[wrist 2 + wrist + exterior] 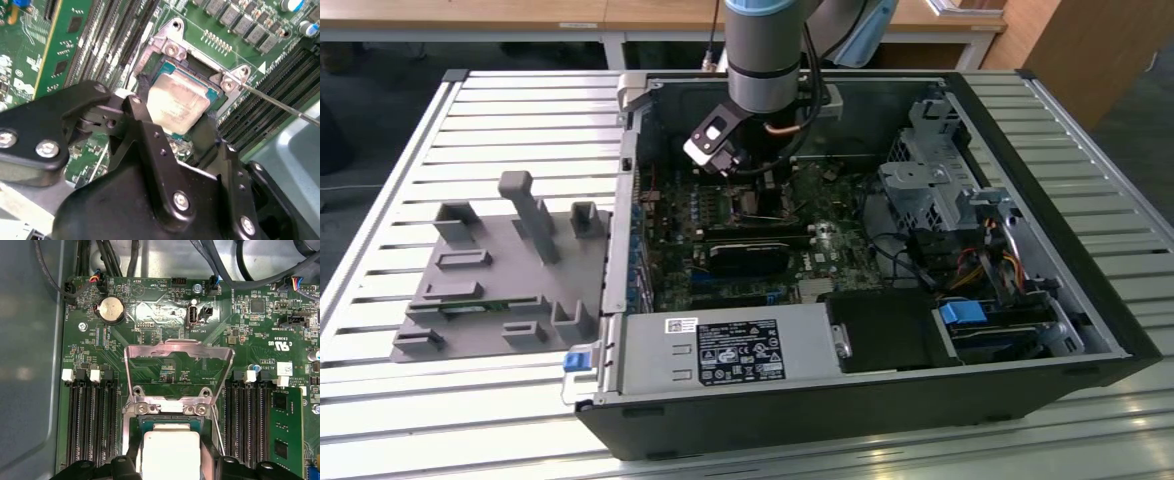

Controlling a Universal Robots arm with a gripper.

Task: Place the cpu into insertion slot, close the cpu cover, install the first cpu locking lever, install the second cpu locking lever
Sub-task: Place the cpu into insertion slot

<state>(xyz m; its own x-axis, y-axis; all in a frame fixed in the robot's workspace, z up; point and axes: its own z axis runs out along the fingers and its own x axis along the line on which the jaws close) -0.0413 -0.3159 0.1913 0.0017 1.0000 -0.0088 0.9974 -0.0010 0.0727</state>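
The black two-fingered claw (176, 109) is gripping the small flat square cpu (181, 99) by its pale silver-grey metal top's opposite edges, its fingers (141, 90) set narrow, seemingly to keep the chip level and square over the small black silvery-rimmed insertion slot (196, 60) directly beneath; whether the chip is touching the slot I cannot tell. Just beyond the fingertips the thin silvery windowed cpu cover (177, 346) is standing tilted open on its hinge, and beside the claw a thin wire locking lever (280, 102) is lying swung aside, both apparently leaving the slot free.
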